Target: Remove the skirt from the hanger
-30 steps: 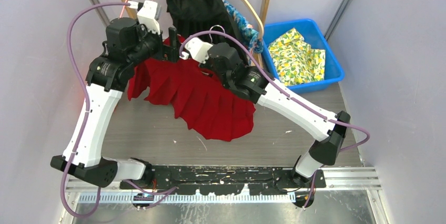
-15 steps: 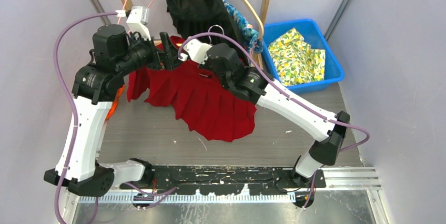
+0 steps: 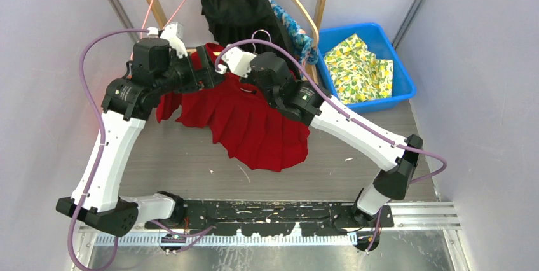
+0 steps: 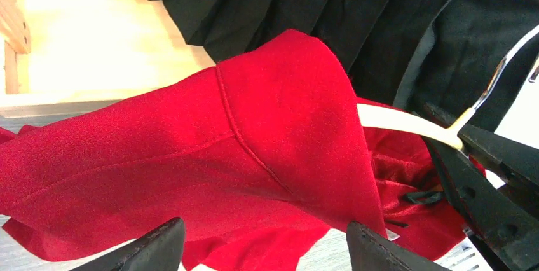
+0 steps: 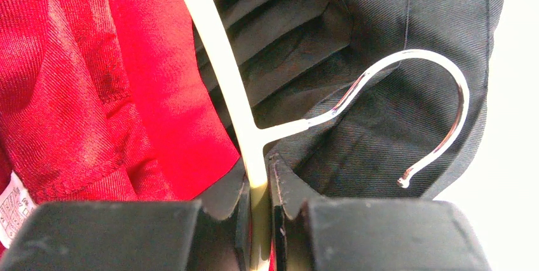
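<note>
From above, the red pleated skirt lay fanned on the grey bench, its waistband raised. Left wrist: my left fingers gaped wide, red waistband just beyond them. Right wrist: my right fingers pinched the cream plastic hanger below its metal hook.

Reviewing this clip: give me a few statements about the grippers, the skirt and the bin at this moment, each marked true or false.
1. The right gripper is clamped on the hanger. True.
2. The left gripper is shut on the red skirt. False: its fingers stand wide apart, with the skirt just ahead of them.
3. The blue bin holds yellow patterned fabric. True.
4. The red skirt is fully off the hanger. False: the hanger's cream bar runs under the waistband.
5. The garment hanging behind the skirt is white. False: the hanging garment is black.
</note>
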You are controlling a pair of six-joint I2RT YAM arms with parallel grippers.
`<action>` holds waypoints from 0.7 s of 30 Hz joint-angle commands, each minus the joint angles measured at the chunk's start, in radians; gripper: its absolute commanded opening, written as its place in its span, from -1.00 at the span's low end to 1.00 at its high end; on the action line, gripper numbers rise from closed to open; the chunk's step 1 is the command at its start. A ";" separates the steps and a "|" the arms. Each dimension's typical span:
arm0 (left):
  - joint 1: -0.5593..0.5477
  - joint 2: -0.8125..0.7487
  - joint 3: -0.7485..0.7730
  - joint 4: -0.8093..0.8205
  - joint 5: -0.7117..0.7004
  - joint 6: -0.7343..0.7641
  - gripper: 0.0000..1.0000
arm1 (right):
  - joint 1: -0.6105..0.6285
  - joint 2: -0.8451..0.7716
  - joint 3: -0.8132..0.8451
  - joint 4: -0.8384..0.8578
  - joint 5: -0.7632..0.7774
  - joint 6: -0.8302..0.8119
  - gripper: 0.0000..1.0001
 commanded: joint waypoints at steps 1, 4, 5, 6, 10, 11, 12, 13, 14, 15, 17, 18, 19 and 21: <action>-0.017 -0.005 -0.004 0.099 -0.043 -0.078 0.87 | 0.001 -0.042 0.039 0.164 0.026 0.010 -0.98; -0.030 0.006 0.002 0.126 -0.048 -0.102 0.88 | 0.003 -0.044 0.037 0.165 0.025 0.009 -0.98; -0.032 0.013 0.011 0.128 -0.041 -0.111 0.88 | 0.002 -0.044 0.037 0.164 0.025 0.009 -0.98; -0.035 0.019 0.020 0.131 -0.030 -0.121 0.88 | 0.001 -0.044 0.036 0.163 0.025 0.009 -0.98; -0.058 0.019 0.038 0.156 -0.012 -0.161 0.88 | 0.001 -0.041 0.031 0.165 0.024 0.006 -0.98; -0.063 0.018 0.036 0.159 -0.018 -0.166 0.88 | 0.003 -0.041 0.030 0.165 0.024 0.005 -0.98; -0.066 0.019 0.031 0.160 -0.028 -0.172 0.88 | 0.001 -0.041 0.029 0.166 0.025 0.007 -0.98; -0.067 0.020 0.025 0.160 -0.030 -0.179 0.88 | 0.002 -0.042 0.029 0.165 0.023 0.007 -0.98; -0.069 0.019 0.018 0.162 -0.033 -0.189 0.88 | 0.002 -0.042 0.030 0.166 0.023 0.007 -0.98; -0.073 0.015 0.007 0.171 -0.037 -0.200 0.88 | 0.002 -0.042 0.031 0.166 0.023 0.007 -0.98; -0.081 0.001 -0.016 0.201 -0.037 -0.218 0.88 | 0.001 -0.044 0.029 0.164 0.022 0.007 -0.98; -0.086 -0.003 -0.018 0.205 -0.048 -0.221 0.88 | 0.002 -0.042 0.028 0.165 0.022 0.008 -0.98; -0.091 -0.003 -0.017 0.202 -0.063 -0.219 0.89 | 0.002 -0.042 0.027 0.165 0.022 0.008 -0.98; -0.102 0.003 -0.007 0.170 -0.108 -0.200 0.88 | 0.002 -0.044 0.024 0.166 0.022 0.008 -0.98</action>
